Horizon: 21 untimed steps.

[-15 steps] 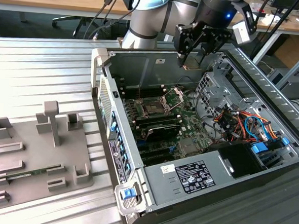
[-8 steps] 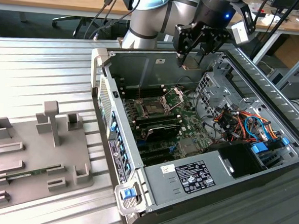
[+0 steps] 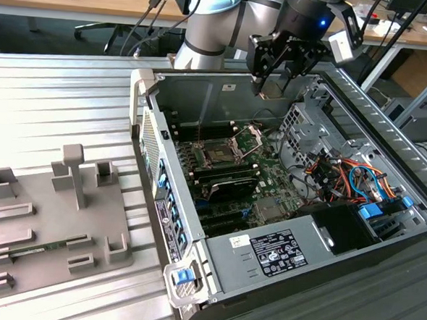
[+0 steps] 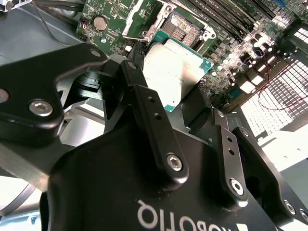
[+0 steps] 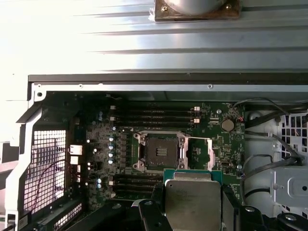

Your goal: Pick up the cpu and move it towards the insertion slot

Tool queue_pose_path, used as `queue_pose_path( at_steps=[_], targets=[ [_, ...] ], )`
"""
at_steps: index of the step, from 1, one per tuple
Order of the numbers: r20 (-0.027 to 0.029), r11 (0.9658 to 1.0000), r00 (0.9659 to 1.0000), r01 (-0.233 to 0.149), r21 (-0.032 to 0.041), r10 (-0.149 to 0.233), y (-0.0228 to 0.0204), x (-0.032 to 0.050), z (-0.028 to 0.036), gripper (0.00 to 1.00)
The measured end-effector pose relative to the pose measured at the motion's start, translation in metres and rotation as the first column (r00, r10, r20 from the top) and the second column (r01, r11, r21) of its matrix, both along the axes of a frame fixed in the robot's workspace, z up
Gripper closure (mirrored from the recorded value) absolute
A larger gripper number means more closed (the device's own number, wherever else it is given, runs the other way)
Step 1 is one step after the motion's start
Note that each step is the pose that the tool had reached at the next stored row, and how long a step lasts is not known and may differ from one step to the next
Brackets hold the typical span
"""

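Note:
The cpu (image 4: pixel 177 72), a flat silvery square with a thin green rim, is clamped between the black fingers (image 4: pixel 144 98) of my gripper (image 4: pixel 168 86). In the exterior view the gripper (image 3: pixel 273 86) hangs above the far wall of the open computer case, with the cpu (image 3: pixel 274 82) at its tips. The insertion slot (image 3: pixel 220 155) lies below on the motherboard, toward the exterior view's left of the gripper, its retaining plate (image 3: pixel 248 139) flipped up. In the first wrist view the cpu (image 5: pixel 192 199) sits just short of the dark socket (image 5: pixel 160 151). In the second wrist view the socket (image 4: pixel 182 30) lies just beyond the chip's edge.
The case (image 3: pixel 318 232) has a drive cage (image 3: pixel 302 125) and orange and blue cables (image 3: pixel 350 176) at the exterior view's right. Long black memory slots (image 5: pixel 154 113) flank the socket. A grey plastic tray (image 3: pixel 50 222) lies on the ribbed metal table at the exterior view's left.

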State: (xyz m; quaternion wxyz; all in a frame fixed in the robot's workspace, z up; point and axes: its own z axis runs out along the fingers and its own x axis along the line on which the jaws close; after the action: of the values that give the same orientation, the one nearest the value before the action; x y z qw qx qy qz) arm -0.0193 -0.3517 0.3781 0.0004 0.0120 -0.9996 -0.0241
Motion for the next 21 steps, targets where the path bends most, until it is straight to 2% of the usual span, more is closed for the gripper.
queue_pose_path(
  at_steps=[21],
  targets=[
    [-0.0001,1.0,1.0,0.0,-0.0001,0.0,0.0117,0.0,-0.0057,0.45]
  ],
)
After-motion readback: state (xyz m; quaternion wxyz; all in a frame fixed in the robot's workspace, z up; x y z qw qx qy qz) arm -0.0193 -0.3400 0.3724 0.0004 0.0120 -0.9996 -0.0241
